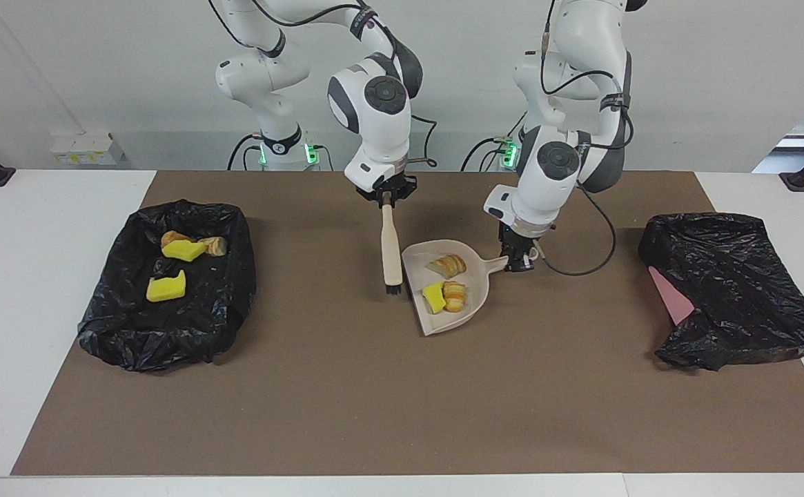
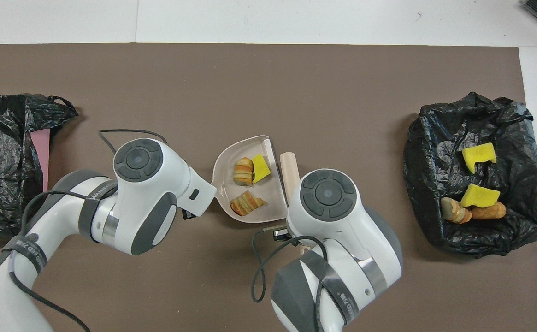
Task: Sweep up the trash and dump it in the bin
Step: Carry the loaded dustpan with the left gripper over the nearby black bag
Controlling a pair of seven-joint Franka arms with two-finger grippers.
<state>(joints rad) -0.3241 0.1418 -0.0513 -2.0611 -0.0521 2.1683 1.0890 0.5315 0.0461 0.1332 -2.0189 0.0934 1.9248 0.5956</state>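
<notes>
A beige dustpan (image 1: 476, 279) sits mid-mat. My left gripper (image 1: 517, 261) is shut on its handle. In the pan lie three pieces of trash: a yellow chunk (image 1: 433, 297) and two tan lumps (image 1: 454, 295) (image 1: 448, 265). My right gripper (image 1: 387, 197) is shut on the top of a brush (image 1: 391, 248), which is held nearly level, with its bristles just above the mat beside the pan's open edge. The bin (image 1: 167, 331), lined with a black bag, stands toward the right arm's end and holds several more yellow and tan pieces. In the overhead view the arms' wrists hide both grippers; the dustpan (image 2: 224, 166) and bin (image 2: 422, 152) show.
A second crumpled black bag (image 1: 733, 290) with a pink sheet under it lies toward the left arm's end. A brown mat (image 1: 402, 407) covers the table. The left arm's cable loops beside the dustpan handle.
</notes>
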